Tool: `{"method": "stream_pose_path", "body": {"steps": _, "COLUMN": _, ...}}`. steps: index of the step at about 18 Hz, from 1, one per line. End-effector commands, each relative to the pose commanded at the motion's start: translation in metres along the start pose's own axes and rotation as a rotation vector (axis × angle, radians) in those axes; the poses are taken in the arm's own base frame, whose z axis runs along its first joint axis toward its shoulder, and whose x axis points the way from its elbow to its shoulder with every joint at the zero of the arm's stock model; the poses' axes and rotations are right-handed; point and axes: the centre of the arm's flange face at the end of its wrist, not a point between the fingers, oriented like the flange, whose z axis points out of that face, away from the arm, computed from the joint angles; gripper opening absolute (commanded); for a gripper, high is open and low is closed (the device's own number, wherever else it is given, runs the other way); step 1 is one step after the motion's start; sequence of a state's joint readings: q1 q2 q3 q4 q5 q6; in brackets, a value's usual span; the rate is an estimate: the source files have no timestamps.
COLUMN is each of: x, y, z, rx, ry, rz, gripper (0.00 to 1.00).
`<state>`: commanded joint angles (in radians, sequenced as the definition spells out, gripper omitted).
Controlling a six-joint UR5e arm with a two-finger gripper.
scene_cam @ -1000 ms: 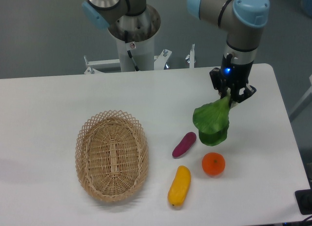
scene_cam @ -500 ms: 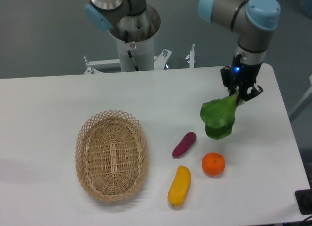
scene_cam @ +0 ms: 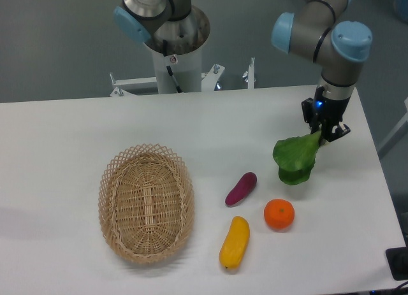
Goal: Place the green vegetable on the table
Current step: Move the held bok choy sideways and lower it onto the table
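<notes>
One green vegetable (scene_cam: pixel 296 158) is held by its stalk in the gripper (scene_cam: pixel 326 133), right of frame
Its leaf hangs over the table (scene_cam: pixel 76 136), above the orange (scene_cam: pixel 279 214)

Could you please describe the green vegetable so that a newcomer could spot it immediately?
Look at the right side of the white table, below the gripper. Hanging from its fingers is the green vegetable, the only leafy green item, above the orange.
</notes>
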<state>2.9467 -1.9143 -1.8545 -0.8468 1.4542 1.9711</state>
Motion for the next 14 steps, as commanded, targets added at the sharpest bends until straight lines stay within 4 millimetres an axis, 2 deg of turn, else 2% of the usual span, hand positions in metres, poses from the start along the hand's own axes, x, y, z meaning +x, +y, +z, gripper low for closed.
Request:
{"method": "stream_pose_path", "body": {"steps": 5, "x": 0.011, "y": -0.004, "z": 0.019, "rx": 0.016, "ry": 0.038, "rz": -0.026, "gripper": 0.26}}
{"method": "stream_pose_path", "body": {"steps": 7, "x": 0.012, "y": -0.004, "z": 0.021, "rx": 0.018, "ry": 0.041, "rz": -0.028, "gripper": 0.31}}
{"method": "stream_pose_path", "body": {"steps": 9, "x": 0.01, "y": -0.004, "z": 0.02, "rx": 0.019, "ry": 0.039, "rz": -0.027, "gripper": 0.54}}
{"method": "stream_pose_path", "body": {"steps": 10, "x": 0.009, "y": -0.003, "z": 0.021, "rx": 0.021, "ry": 0.038, "rz": -0.025, "gripper": 0.84}}
{"method": "stream_pose_path", "body": {"steps": 11, "x": 0.008, "y": -0.004, "z": 0.022, "rx": 0.022, "ry": 0.038, "rz": -0.025, "gripper": 1.0}}
{"method": "stream_pose_path", "body": {"steps": 14, "x": 0.008, "y": -0.005, "z": 0.021, "rx": 0.02, "ry": 0.036, "rz": -0.032, "gripper": 1.0}}
